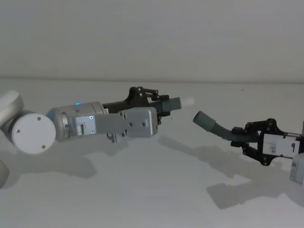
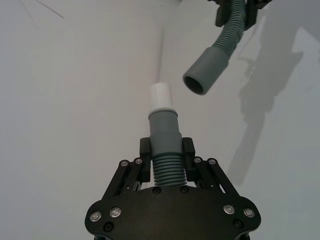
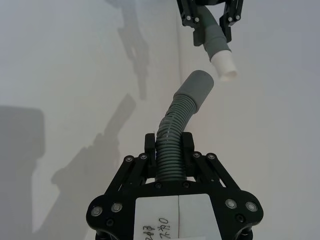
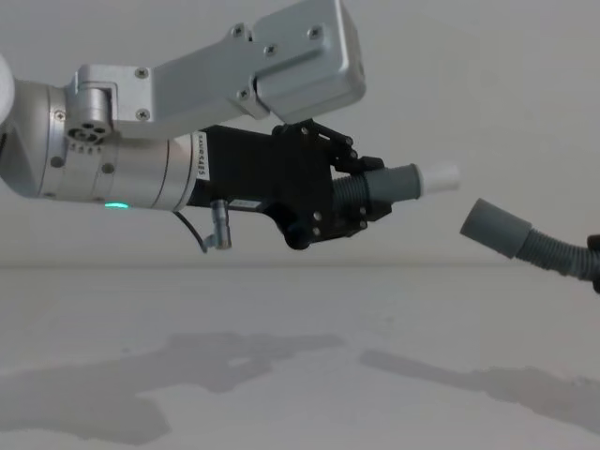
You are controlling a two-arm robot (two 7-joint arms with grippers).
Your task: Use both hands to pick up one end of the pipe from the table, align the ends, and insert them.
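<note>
Your two hose pieces hang above the table (image 1: 156, 190), ends apart.
The white tip (image 2: 161, 95) faces the hollow cuff (image 2: 204, 72) across a gap; left gripper (image 2: 166, 150) pinches one hose, right gripper (image 3: 169, 147) the other.

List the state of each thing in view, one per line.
Left gripper: shut on white-tipped hose, lifted.
Right gripper: shut on hollow-cuff hose, lifted.
White-tipped hose: held in air, tip not inserted.
Hollow-cuff hose: held in air, cuff apart from tip.
Table: bare beneath them.
</note>
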